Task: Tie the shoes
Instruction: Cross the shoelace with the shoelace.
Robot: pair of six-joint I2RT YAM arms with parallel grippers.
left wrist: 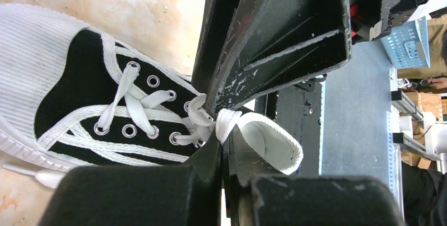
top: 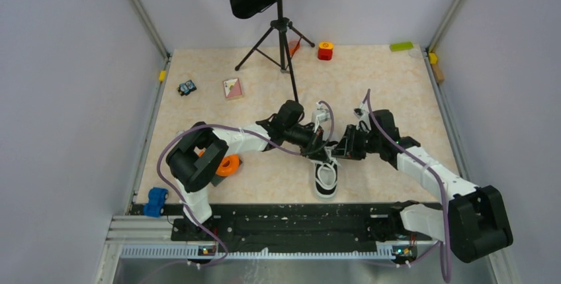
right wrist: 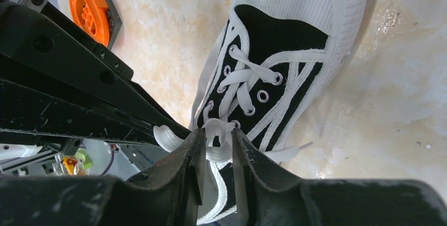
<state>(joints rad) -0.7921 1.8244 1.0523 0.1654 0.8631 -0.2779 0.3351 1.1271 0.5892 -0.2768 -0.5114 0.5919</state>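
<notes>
The black sneaker [top: 326,181] sits by the tabletop's near edge. The left gripper [left wrist: 224,143] pinches its white lace [left wrist: 228,122]. The right gripper [right wrist: 219,137] has its jaws narrowly parted around the lace.

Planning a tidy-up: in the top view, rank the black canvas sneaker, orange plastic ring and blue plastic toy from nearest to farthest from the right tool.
1. Black canvas sneaker, directly beneath the right tool.
2. Orange plastic ring, off to the left.
3. Blue plastic toy, far left, near corner.
</notes>
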